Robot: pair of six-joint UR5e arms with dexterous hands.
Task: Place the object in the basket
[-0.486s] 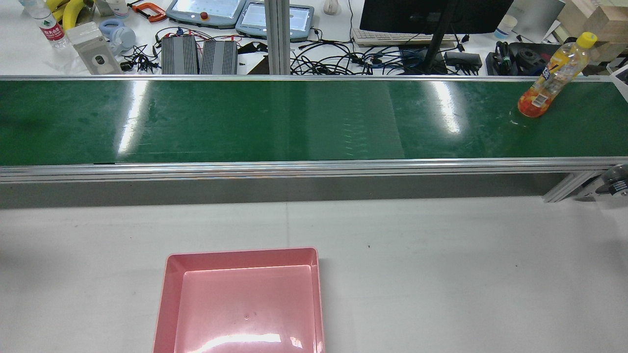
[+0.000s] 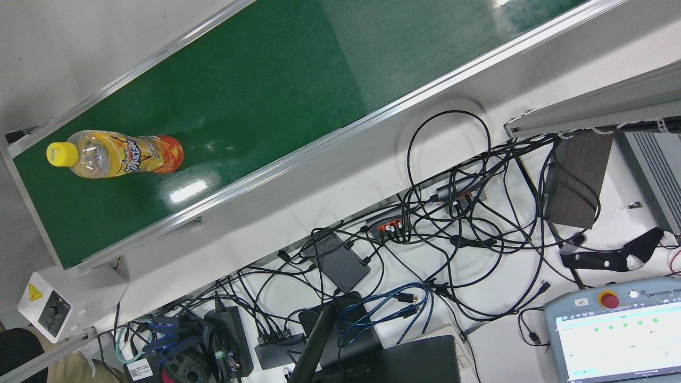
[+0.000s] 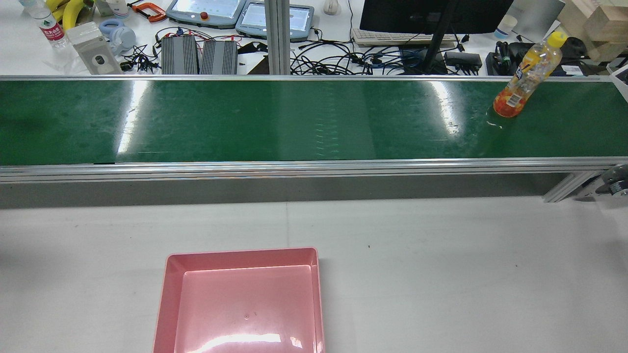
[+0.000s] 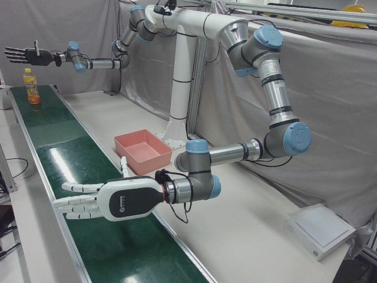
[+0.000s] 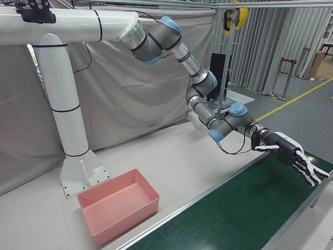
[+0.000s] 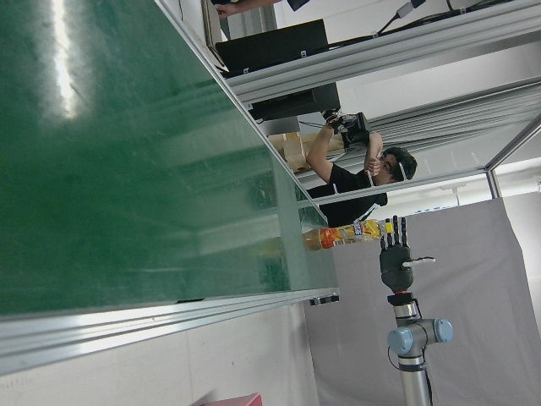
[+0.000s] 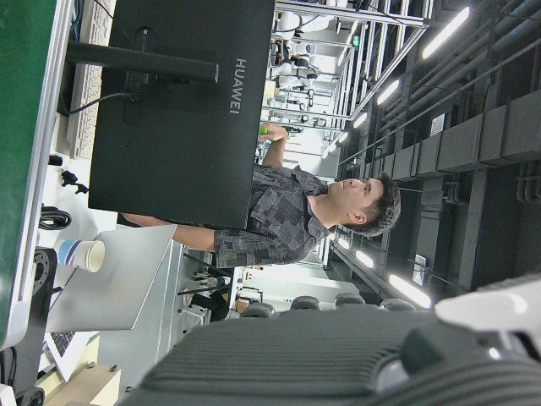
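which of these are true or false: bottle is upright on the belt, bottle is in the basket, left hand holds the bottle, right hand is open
1. The bottle stands upright on the belt. True.
2. The bottle is in the basket. False: the basket is empty, and the bottle is on the belt near its end.
3. The left hand holds the bottle. False: it is open over the belt, holding nothing, far from the bottle.
4. The right hand is open. True: its fingers are spread, up in the air near the bottle's end of the belt.
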